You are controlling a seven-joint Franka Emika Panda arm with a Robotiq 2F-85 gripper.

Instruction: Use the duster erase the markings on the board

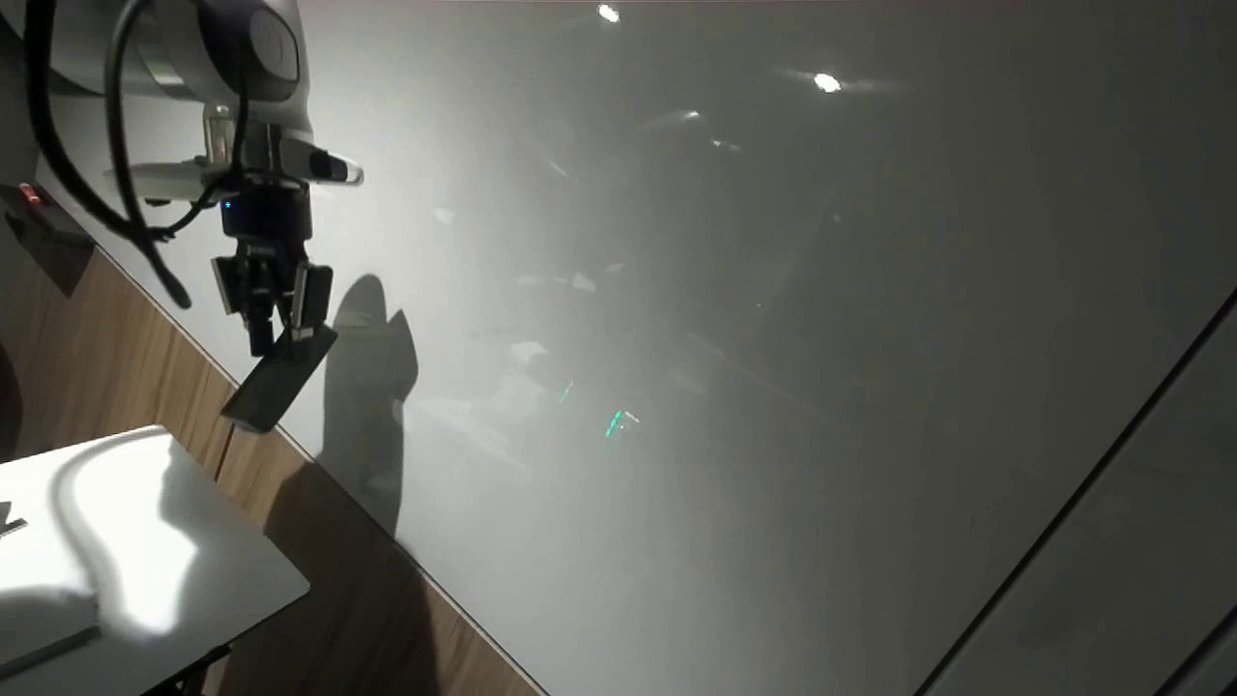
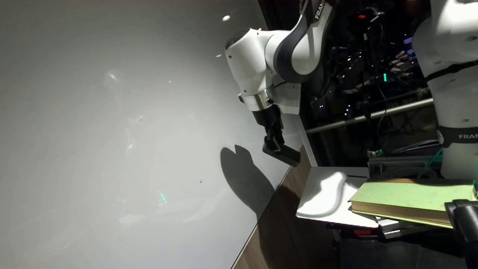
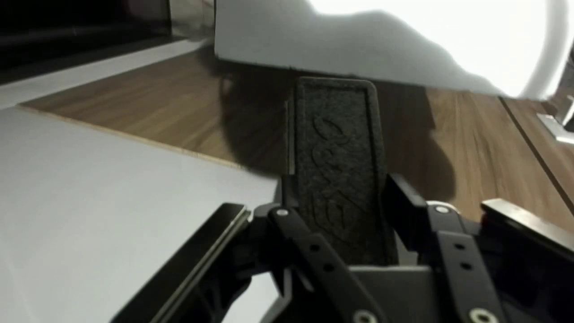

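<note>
Nearest, wrist view: gripper (image 3: 341, 193) with its fingers (image 3: 404, 211) clamped on the duster (image 3: 337, 130), one at each long side, back toward one end; the other end juts free. Face grainy, matte, lettered. Reckon it light, firm-bodied, perhaps some give at the wiping face, not fragile, not slippery. Long sides look the right hold; gripped so near an end, it may pivot under pressure. Nearer the middle would be steadier.

Both exterior views: duster tilted, free end down by the lower edge of the board (image 1: 676, 541). Its shadow (image 2: 244, 175) lies off to one side, so duster likely apart from the surface. Wood (image 1: 126, 358) runs below that edge; table (image 1: 242, 561) near the free end, a corner to avoid.

Free room: up and across the board. Farther, a dark seam (image 1: 1082, 478) bounds it. Markings not surely told from glare; a dark speck (image 2: 201, 181) may belong.
</note>
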